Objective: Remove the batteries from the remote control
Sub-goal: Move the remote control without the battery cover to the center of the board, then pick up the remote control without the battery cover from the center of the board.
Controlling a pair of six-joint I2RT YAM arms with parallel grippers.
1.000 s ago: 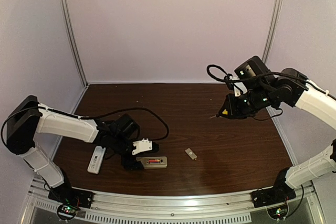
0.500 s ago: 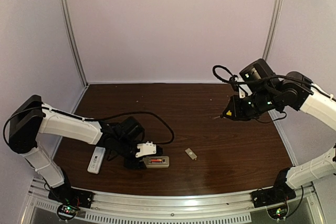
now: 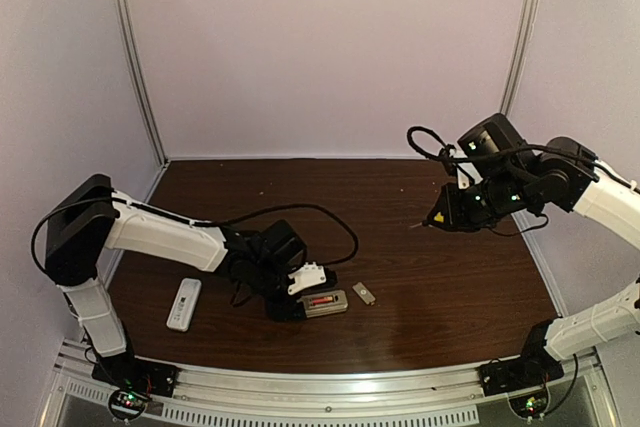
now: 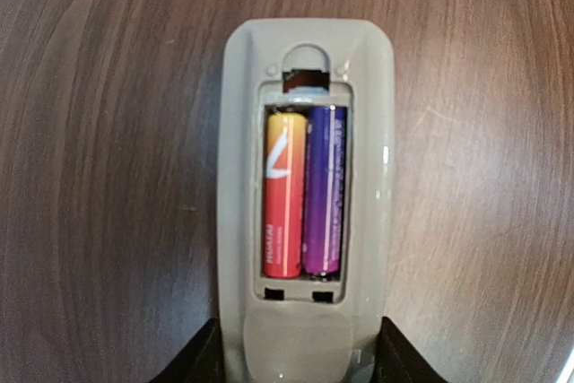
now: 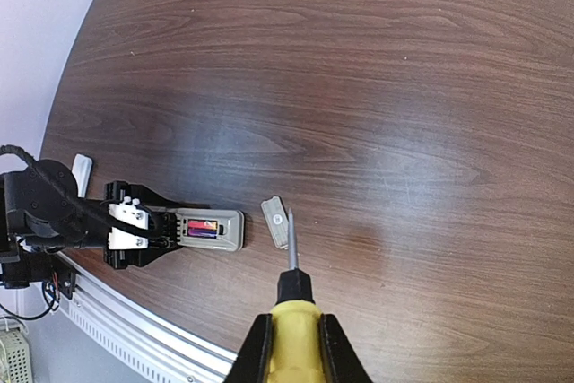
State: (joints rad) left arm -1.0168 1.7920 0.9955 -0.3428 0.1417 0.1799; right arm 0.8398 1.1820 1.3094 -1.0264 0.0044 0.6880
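Batteries [image 4: 284, 204] unloaded so far: none that I can see. On the desk [image 3: 420, 277], at the near middle, the left jaws pinch the left end of the grey remote [image 3: 325, 303], which lies flat with its compartment open. The right jaws, raised at the far right, are pressed on the yellow-handled screwdriver [image 5: 291, 329]. A white remote [image 3: 184, 304] lies near left; whether it is loaded I cannot tell. The grey cover plate [image 3: 364, 293] lies just right of the grey remote, so opening looks done. Left to do: lift out the red-orange battery [image 4: 284, 221] and the purple battery [image 4: 324, 190], side by side inside
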